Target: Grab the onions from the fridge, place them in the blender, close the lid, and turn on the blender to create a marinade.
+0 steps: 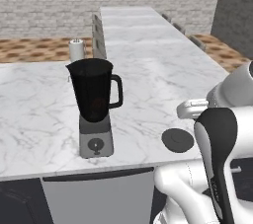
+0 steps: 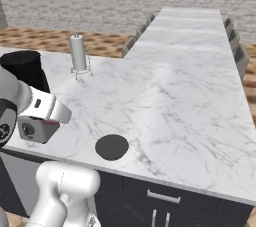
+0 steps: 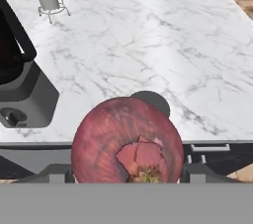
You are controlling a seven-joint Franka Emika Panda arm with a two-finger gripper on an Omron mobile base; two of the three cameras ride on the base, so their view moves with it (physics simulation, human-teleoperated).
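A dark maroon-red onion (image 3: 126, 139) sits large and close in the hand view, with my gripper (image 3: 127, 174) shut on it, a dark fingertip (image 3: 53, 171) on either side. The blender (image 1: 94, 90) stands on the marble counter (image 1: 148, 75) near its front edge, jar open at the top. A dim reddish shape shows low inside the jar. Its grey base with the dial (image 1: 96, 144) faces me. In the hand view the blender (image 3: 20, 85) is at the left. The lid (image 1: 177, 139) lies flat on the counter to the right of the blender, just beyond the held onion. The fridge is out of view.
A small white cylinder on a wire stand (image 1: 76, 50) stands behind the blender. The counter runs on as a long island (image 2: 190, 36) with chairs (image 2: 241, 58) along its sides. Dark drawer fronts (image 2: 165, 206) sit under the counter's front edge.
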